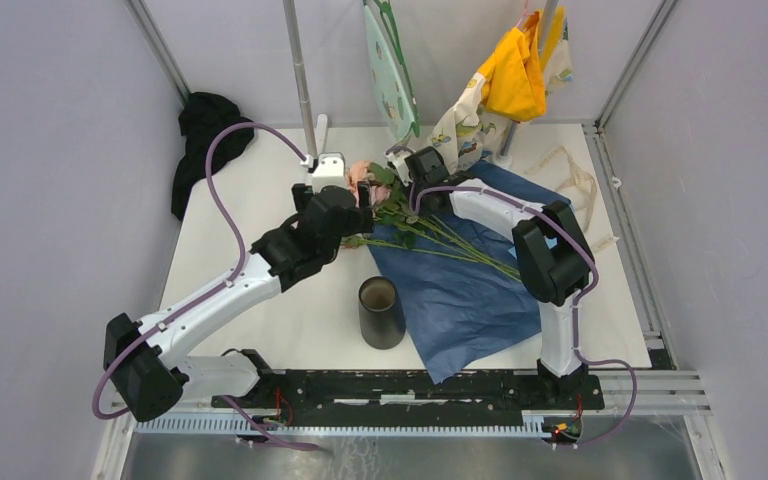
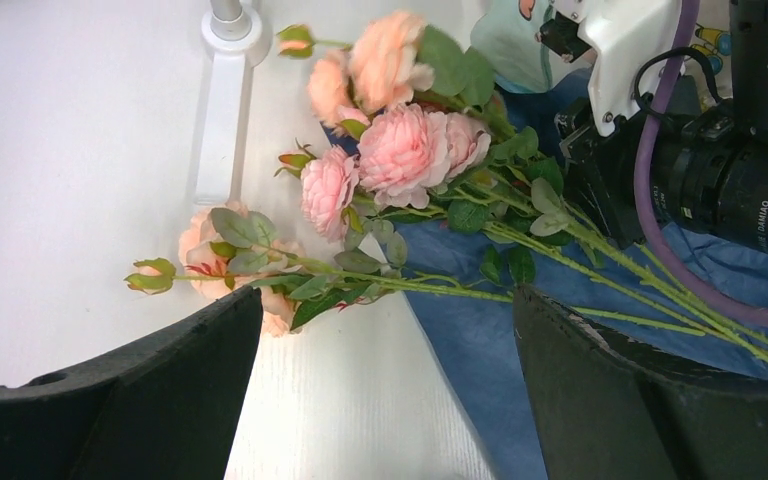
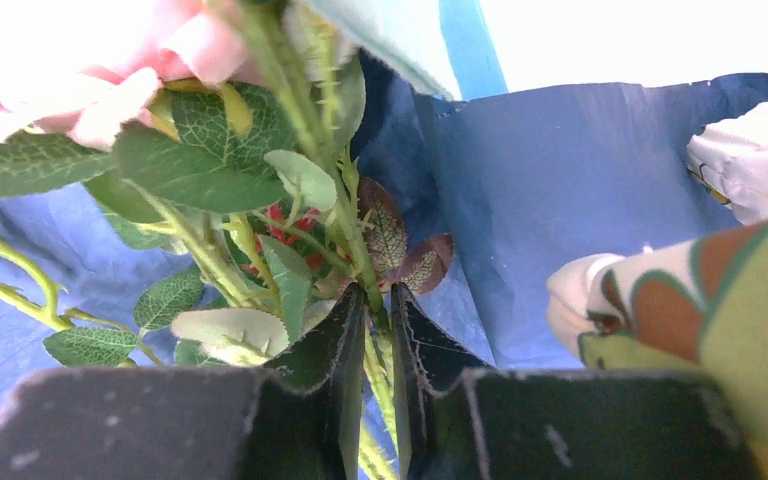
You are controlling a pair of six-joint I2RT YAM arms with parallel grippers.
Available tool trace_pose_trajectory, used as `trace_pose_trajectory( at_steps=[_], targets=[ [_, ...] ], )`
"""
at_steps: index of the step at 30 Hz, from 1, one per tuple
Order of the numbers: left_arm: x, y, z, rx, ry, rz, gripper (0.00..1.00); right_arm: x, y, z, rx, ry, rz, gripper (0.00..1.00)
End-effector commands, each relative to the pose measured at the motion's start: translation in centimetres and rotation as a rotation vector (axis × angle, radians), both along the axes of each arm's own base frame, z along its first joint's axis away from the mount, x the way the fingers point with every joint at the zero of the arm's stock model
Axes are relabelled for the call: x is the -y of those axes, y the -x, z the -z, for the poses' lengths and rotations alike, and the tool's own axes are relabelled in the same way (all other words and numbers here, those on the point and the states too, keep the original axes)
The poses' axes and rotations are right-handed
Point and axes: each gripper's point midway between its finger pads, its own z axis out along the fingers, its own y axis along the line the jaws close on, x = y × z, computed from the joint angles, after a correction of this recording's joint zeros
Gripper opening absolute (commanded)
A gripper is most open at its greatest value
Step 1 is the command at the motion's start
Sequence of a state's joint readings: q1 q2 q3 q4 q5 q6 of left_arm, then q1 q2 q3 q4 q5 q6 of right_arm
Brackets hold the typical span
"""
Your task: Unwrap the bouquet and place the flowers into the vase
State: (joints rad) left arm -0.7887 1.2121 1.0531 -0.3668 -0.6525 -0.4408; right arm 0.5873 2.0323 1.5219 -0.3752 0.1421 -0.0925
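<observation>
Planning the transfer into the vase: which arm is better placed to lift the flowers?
The right arm: its jaws pinch the green stems. The left arm's jaws gape wide near the blooms, holding nothing.

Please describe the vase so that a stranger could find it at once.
On the white table, find the dark-blue paper spread on the right half. The vase stands upright at the paper's near left edge, in front of the flowers. It is the only plain black cylinder; the black cloth is a soft heap at the far left corner.
</observation>
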Motion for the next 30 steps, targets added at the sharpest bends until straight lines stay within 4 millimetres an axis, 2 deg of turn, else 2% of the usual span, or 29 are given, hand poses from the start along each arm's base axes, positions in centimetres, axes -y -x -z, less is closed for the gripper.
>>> trace_pose_trajectory(
  at_steps=[1, 3, 4, 7, 12, 16, 19, 27, 30],
  targets=[
    [-0.5, -0.2, -1.5, 0.042, 0.065, -0.042, 1.0, -0.5, -1.0, -1.3, 0.036, -0.027, 0.012, 0.13],
    [-0.4, -0.2, -1.4, 0.039, 0.062, -0.041, 1.0, -0.6, -1.1, -2.0, 0.049, -0.036, 0.016, 0.01],
    [-0.5, -0.2, -1.3, 0.039, 0.062, -0.041, 1.0, -0.6, -1.2, -2.7, 0.061, -0.045, 0.018, 0.0],
    [-0.6, -0.2, -1.3, 0.039, 0.063, -0.044, 1.0, -0.5, -1.2, -5.2, 0.103, -0.075, 0.028, 0.0],
    [-0.5, -0.2, -1.3, 0.039, 0.068, -0.048, 1.0, -0.4, 0.2, -11.5, 0.197, -0.179, 0.012, 0.0],
    [-0.3, -0.4, -1.2, 0.035, 0.069, -0.049, 1.0, -0.7, 2.2, -16.2, 0.255, -0.274, -0.048, 0.0],
    [-0.4, -0.5, -1.3, 0.037, 0.075, -0.06, 1.0, -1.4, 3.9, -18.3, 0.26, -0.341, -0.128, 0.0],
    [-2.5, 0.0, -2.9, 0.077, 0.122, -0.15, 1.0, -3.4, 9.1, -22.6, 0.296, -0.551, -0.343, 0.0],
    [-4.3, 0.8, -3.9, 0.11, 0.148, -0.213, 1.0, -3.4, 10.9, -25.9, 0.389, -0.659, -0.388, 0.0]
  ],
)
